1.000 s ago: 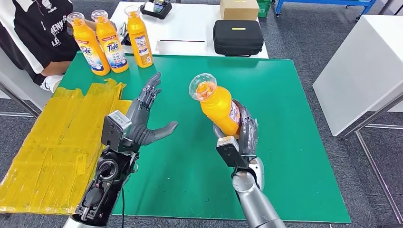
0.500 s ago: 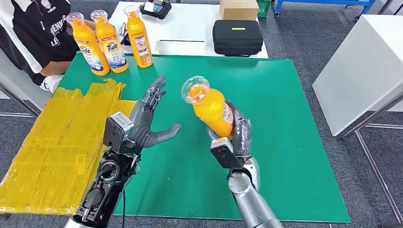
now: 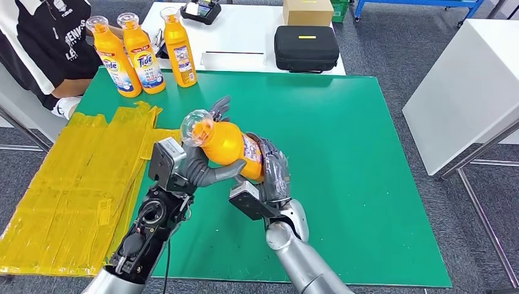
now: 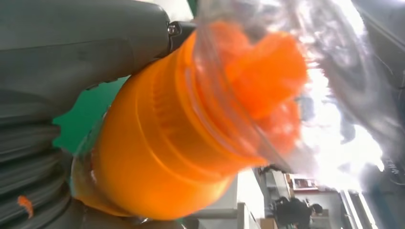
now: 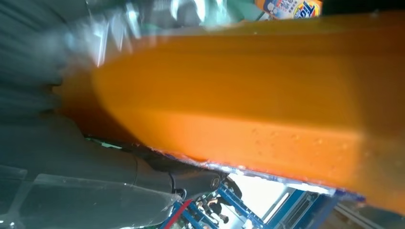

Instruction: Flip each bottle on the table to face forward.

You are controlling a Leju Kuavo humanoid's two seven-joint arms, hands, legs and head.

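My right hand [image 3: 273, 177] grips an orange detergent bottle [image 3: 229, 144] by its lower body and holds it above the green table [image 3: 367, 153], tipped leftward. Its clear cap [image 3: 197, 127] points toward my left hand [image 3: 186, 166]. That hand's thumb lies under the bottle's shoulder and its fingers [image 3: 219, 108] reach up behind it, still spread. The left wrist view shows the bottle [image 4: 167, 143] close against the palm, beside the thumb [image 4: 71, 47]. In the right wrist view, the orange bottle [image 5: 262, 95] lies across my right hand [image 5: 71, 157]. Three more orange bottles [image 3: 142, 55] stand at the table's far left corner.
A crinkled yellow sheet [image 3: 73, 184] covers the table's left side. A person in black and white [image 3: 43, 37] sits beyond the far left corner. A black case [image 3: 306, 48] and a cardboard box [image 3: 308, 11] lie on the white table behind. A white cabinet [image 3: 465, 79] stands to the right.
My right hand has carried the bottle leftward and tipped it further over, so it now lies in my left hand. My left hand has moved slightly toward it.
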